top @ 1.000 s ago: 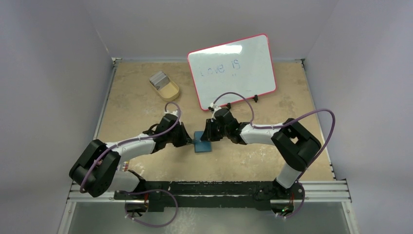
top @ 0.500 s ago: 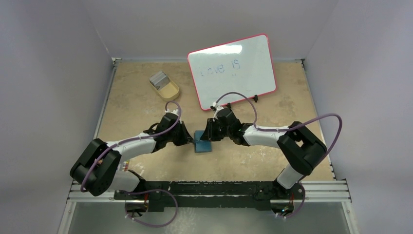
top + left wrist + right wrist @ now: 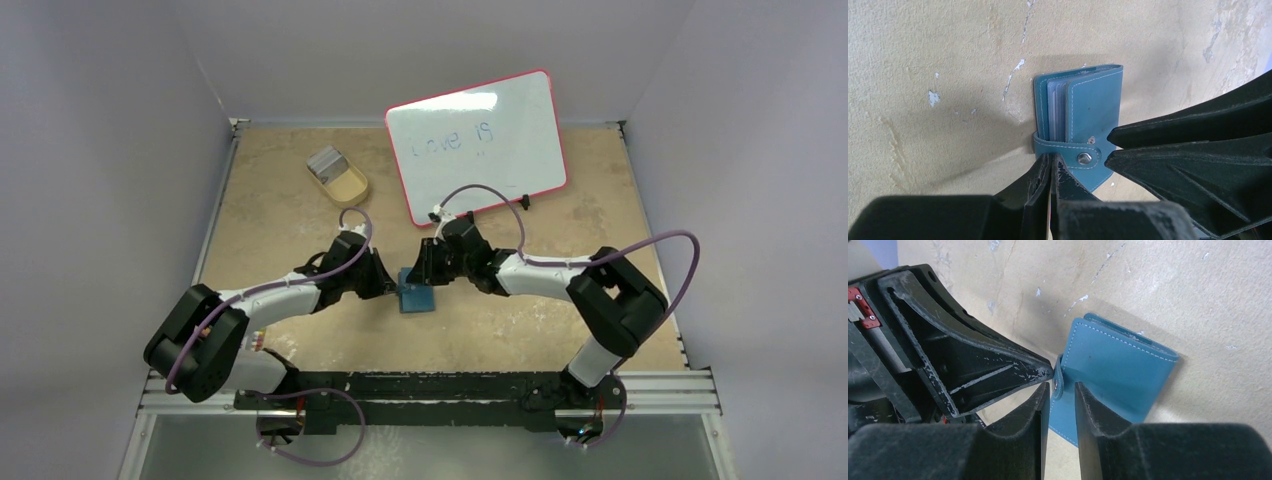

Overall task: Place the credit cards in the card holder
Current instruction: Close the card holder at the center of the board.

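The teal card holder lies folded on the table between both grippers, its snap tab wrapped round the edge but not fastened. Pale sleeves show at its open side. My left gripper is shut, its tips touching the tab's strap at the wallet's open side; it also shows in the top view. My right gripper is narrowly open, its fingertips either side of the tab's end by the snap; it also shows in the top view. The grey credit cards sit in the tan tray at the back left.
The tan oval tray stands at the back left. A pink-framed whiteboard leans upright just behind the right gripper. Grey walls close in the table on three sides.
The right arm's elbow has swung slightly outward and its gripper has edged a little at the wallet's tab. The left arm and the wallet have not visibly moved.
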{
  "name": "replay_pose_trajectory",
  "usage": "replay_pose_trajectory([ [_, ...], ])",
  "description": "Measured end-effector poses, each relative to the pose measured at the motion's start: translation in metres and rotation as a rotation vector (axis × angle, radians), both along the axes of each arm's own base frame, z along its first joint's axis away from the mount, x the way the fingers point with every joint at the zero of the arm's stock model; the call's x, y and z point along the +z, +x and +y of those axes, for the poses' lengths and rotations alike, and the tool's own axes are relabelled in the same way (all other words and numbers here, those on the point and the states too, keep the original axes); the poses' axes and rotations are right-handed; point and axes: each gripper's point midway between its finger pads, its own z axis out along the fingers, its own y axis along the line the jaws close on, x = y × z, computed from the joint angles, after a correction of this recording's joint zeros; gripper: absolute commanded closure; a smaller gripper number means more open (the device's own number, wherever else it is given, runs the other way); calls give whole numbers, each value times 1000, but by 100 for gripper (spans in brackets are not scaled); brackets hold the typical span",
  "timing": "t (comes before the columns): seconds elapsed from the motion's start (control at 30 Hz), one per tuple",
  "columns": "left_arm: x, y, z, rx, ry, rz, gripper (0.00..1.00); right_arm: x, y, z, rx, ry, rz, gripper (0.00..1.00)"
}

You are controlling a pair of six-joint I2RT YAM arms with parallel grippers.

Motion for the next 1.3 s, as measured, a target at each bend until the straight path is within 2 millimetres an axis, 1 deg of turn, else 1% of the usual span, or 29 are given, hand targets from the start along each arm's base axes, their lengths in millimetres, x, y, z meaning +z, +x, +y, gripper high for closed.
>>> replay_pose_trajectory([
  [0.17, 0, 0, 0, 0, -1, -1, 100, 0, 3, 4, 1, 1, 1, 72],
  [0.37, 1, 1, -1, 0, -2, -3, 100, -6, 2, 3, 5, -8, 13, 77],
  [0.5, 1, 2, -1, 0, -4, -6, 100, -12, 0, 3, 10, -16, 26, 78],
  [0.67, 1, 2, -1, 1, -5, -6, 100, -12, -2, 4, 23, -10, 34, 80],
  [1.0, 1, 1, -2, -1, -5, -6, 100, -11, -5, 6, 35, -6, 39, 79],
  [1.07, 1, 1, -2, 0, -5, -6, 100, -11, -5, 6, 36, -6, 39, 82],
  [1.17, 1, 1, -2, 0, -5, -6, 99, -11, -6, 6, 38, -5, 38, 94],
  [1.2, 1, 1, -2, 0, -6, -5, 98, -11, -6, 7, 41, -4, 39, 99],
  [1.3, 2, 2, -2, 8, -10, -4, 90, -11, -7, 7, 46, -1, 40, 100],
])
